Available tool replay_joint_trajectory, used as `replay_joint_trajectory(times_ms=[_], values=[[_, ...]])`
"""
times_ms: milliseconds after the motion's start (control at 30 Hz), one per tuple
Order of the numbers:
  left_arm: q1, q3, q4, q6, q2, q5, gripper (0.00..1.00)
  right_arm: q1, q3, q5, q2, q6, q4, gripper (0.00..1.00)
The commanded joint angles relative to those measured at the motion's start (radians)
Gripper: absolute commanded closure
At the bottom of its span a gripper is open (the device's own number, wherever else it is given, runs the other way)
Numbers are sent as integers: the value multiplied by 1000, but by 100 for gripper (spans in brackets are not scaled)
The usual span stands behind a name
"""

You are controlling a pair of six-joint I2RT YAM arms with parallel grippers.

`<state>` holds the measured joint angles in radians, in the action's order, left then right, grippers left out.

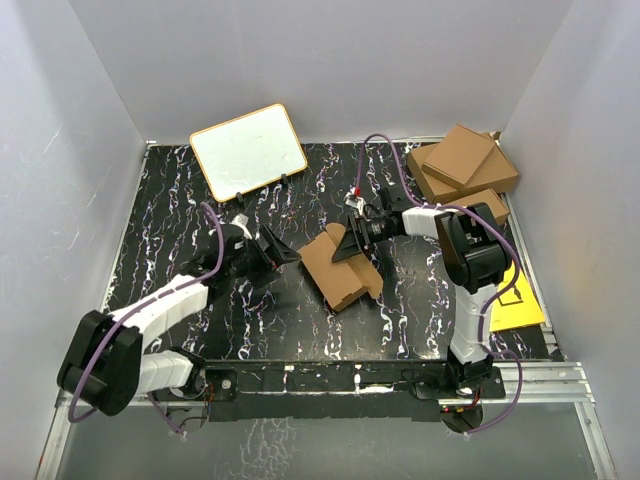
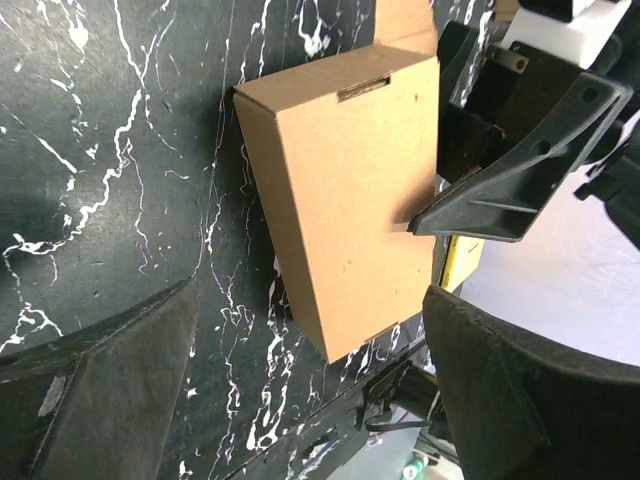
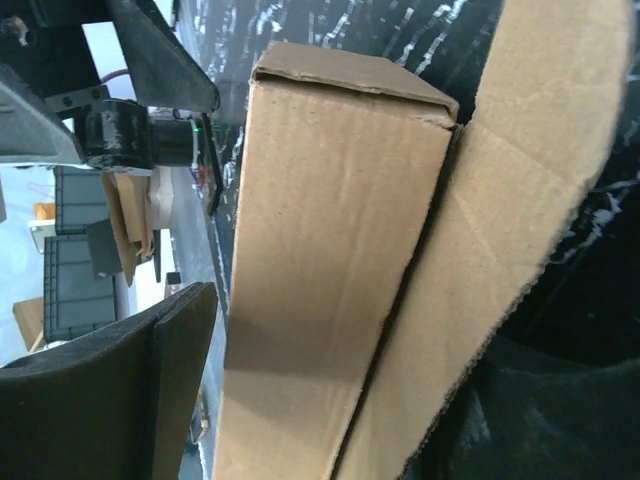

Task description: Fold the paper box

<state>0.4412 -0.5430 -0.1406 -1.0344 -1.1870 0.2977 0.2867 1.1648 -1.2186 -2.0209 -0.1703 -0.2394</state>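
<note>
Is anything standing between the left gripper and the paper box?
Nothing visible does: only bare table lies between the open left gripper and the paper box. The right gripper sits at the box's far edge, outside that path.

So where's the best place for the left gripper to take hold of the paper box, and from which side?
Probably the closed long body of the paper box, jaws across its narrow width, coming from the left. That wall is flat and free toward the open left gripper; the loose flap and the right gripper crowd the other side.
</note>
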Motion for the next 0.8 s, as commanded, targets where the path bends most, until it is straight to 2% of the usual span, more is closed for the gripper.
replay_joint_trajectory(times_ms=[0,133,300,533,700,767], values=[[30,-52,-58,-30,-57,24,9,-4,46,71,8,75,-54,24],[37,-63,-72,-36,-99,20,9,-5,52,160,35,142,-102,19],[44,-107,-17,-3,-128,10,9,-10,70,276,68,241,-160,16],[45,-136,34,25,-126,-3,9,-52,74,370,136,346,-201,14],[53,-147,42,28,-121,-10,11,-91,34,416,260,430,-195,13],[64,-151,28,20,-129,-12,12,-93,-3,403,329,451,-166,17]])
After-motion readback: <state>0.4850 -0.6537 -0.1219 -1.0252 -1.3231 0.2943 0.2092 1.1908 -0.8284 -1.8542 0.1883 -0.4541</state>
